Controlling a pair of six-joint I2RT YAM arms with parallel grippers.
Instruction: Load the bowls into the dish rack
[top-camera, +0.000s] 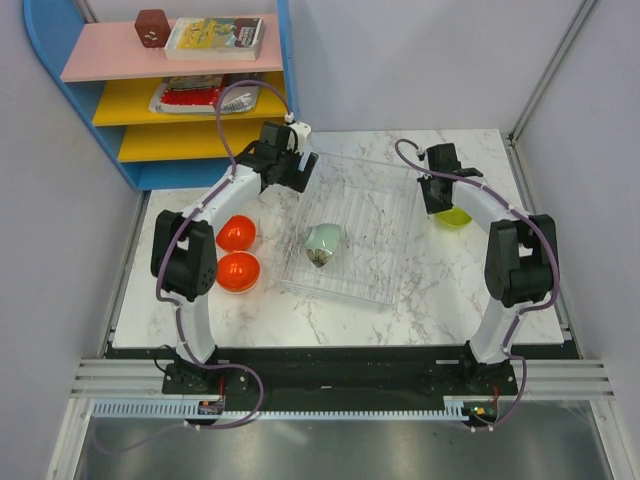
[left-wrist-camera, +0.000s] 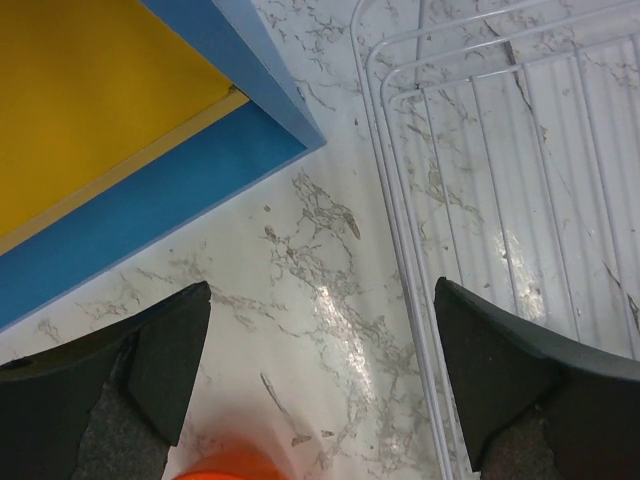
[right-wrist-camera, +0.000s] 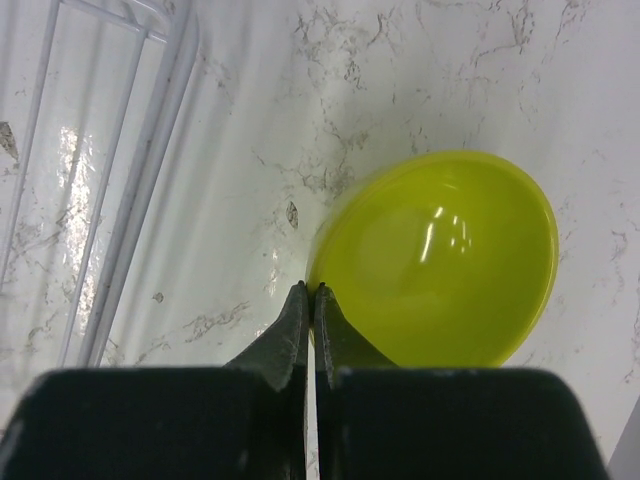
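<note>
The wire dish rack (top-camera: 342, 291) lies in the middle of the table with a pale green bowl (top-camera: 324, 243) tilted inside it. Two orange bowls (top-camera: 237, 232) (top-camera: 239, 271) sit left of the rack. A yellow bowl (top-camera: 455, 217) (right-wrist-camera: 450, 260) rests on the marble to the rack's right. My right gripper (right-wrist-camera: 311, 290) (top-camera: 437, 200) is shut on its near-left rim, one finger inside and one outside. Over bare marble by the rack's far-left corner (left-wrist-camera: 385, 170), my left gripper (left-wrist-camera: 322, 290) (top-camera: 300, 165) stands open and holds nothing. An orange bowl's edge (left-wrist-camera: 230, 468) shows blurred below it.
A blue shelf unit (top-camera: 160, 100) (left-wrist-camera: 180, 190) with pink and yellow boards stands at the back left, close to my left gripper; it carries a book, a brown cube and some red-and-white things in plastic wrapping. The rack's right side (right-wrist-camera: 150, 170) runs just left of the yellow bowl. Grey walls enclose the table.
</note>
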